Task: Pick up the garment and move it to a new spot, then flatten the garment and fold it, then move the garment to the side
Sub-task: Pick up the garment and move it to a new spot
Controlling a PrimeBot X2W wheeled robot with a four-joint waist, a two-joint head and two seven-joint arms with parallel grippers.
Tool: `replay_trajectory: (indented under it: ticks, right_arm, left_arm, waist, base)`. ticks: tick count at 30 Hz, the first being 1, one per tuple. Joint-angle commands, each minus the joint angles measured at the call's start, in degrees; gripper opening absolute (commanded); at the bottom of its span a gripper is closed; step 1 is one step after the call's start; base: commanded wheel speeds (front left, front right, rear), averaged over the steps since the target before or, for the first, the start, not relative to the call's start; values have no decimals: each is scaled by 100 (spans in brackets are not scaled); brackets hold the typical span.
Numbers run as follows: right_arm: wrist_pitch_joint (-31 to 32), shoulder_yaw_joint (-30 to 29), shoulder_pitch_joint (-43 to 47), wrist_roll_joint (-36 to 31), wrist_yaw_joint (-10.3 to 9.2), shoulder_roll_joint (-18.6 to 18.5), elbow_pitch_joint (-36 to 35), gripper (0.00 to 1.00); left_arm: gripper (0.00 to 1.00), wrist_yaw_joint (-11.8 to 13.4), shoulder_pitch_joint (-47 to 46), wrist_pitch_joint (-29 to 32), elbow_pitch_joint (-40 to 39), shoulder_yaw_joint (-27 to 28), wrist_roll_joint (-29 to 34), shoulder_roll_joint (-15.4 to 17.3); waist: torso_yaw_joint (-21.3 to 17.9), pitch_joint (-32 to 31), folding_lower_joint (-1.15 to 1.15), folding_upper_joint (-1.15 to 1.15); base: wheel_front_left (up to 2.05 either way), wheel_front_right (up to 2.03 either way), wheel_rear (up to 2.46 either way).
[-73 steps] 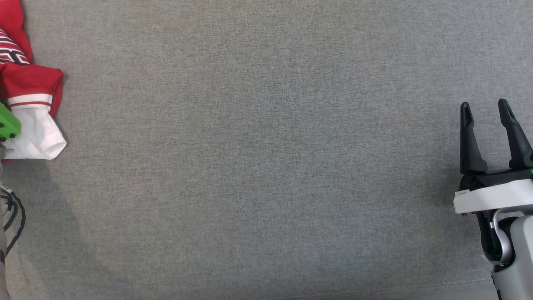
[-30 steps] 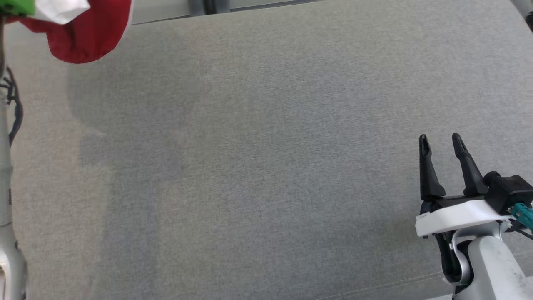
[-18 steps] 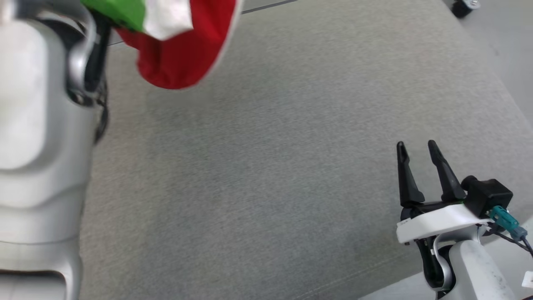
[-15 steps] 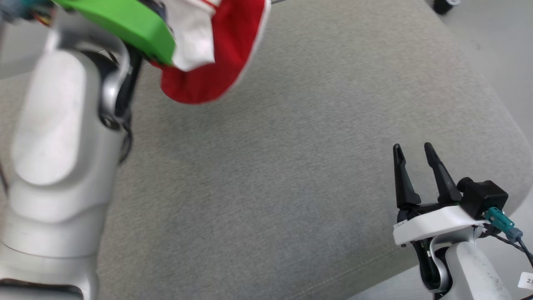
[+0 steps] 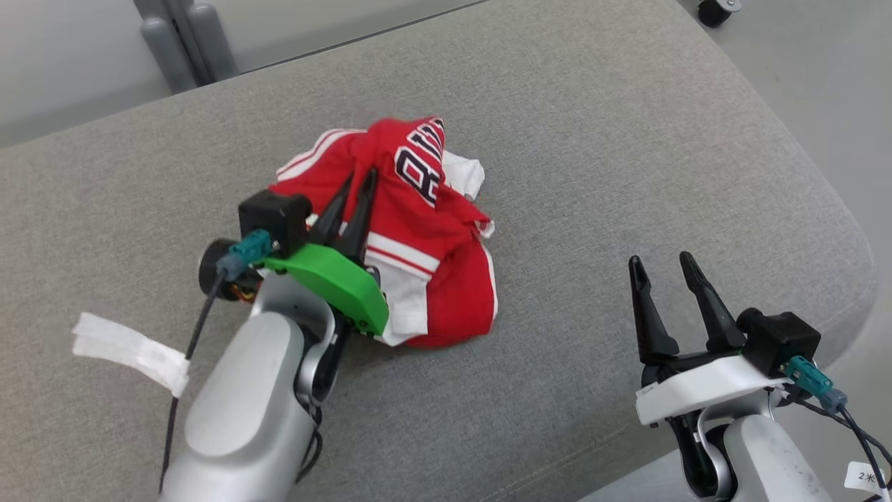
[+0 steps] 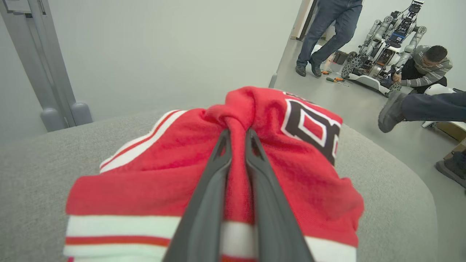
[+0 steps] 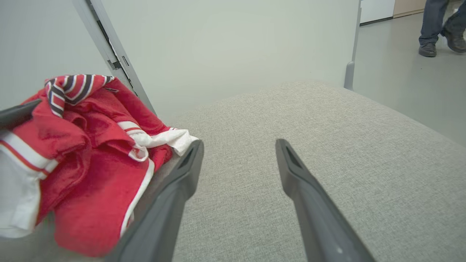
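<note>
The red garment [image 5: 425, 230], with white bands and dark lettering, sits crumpled at the middle of the head view over the grey desk [image 5: 592, 139]. I cannot tell whether its lower edge rests on the desk. The left tool [image 5: 360, 178], at centre-left, is clamped on a raised fold of the garment. In the left wrist view its dark fingers [image 6: 207, 203] pinch a ridge of red cloth at frame centre. The right tool [image 5: 660, 259] is at the lower right of the head view, with its fingers apart and nothing between them, well apart from the garment. In the right wrist view the garment [image 7: 91, 145] lies at the left of the frame.
</note>
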Motion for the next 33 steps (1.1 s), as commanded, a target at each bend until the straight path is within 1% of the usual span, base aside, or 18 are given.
replay_trajectory:
  ticks: [1, 2, 3, 4, 11, 14, 20, 24, 28, 33]
  right_arm:
    - [-20, 17, -71, 9, 0, 4, -4, 100]
    - [-20, 38, -79, 10, 0, 9, -5, 100]
    - [-20, 46, -84, 12, 0, 11, -6, 100]
    - [-20, 66, -91, 22, 0, 13, -2, 100]
    - [-20, 65, -72, -26, 0, 10, 11, 100]
    - [-20, 45, -26, -47, 0, -19, 2, 100]
    - [-20, 1, 36, -136, 0, -62, -56, 100]
    - [-20, -29, 59, -200, 0, -91, -127, 100]
    - [-20, -64, 100, -248, 0, -155, -179, 100]
    - [-20, -158, 190, -291, 0, -218, -211, 100]
  left_arm:
    - [0, 45, 164, -88, 73, -45, -90, -37]
    - [0, 60, 237, -121, 155, -109, -61, -49]
    - [9, 58, 290, -157, 226, -162, -58, -68]
    - [100, 57, 329, -207, 300, -229, -39, -85]
    - [100, 153, 110, -784, 456, -232, -68, -130]
    - [100, 230, 29, -959, 388, -125, 5, -64]
    - [100, 388, 159, -1118, 82, 181, 53, 173]
    - [100, 478, 412, -1164, -184, 430, 127, 406]
    - [100, 563, 771, -1161, -514, 689, 253, 631]
    - [100, 642, 1537, -1157, -978, 1059, 481, 860]
  waist:
    - [73, 43, 0, 0]
    - [112, 59, 0, 0]
    - [150, 72, 0, 0]
    - [195, 81, 0, 0]
    - [533, -23, 0, 0]
    - [732, -121, 0, 0]
    - [1132, -308, 0, 0]
    - [1373, -417, 0, 0]
    - [1591, -529, 0, 0]
    - [1844, -723, 0, 0]
  base:
    - [0, 0, 0]
    - [0, 0, 0]
    - [0, 0, 0]
    - [0, 0, 0]
    - [0, 0, 0]
    - [0, 0, 0]
    - [0, 0, 0]
    - [0, 0, 0]
    - [0, 0, 0]
    - [0, 0, 0]
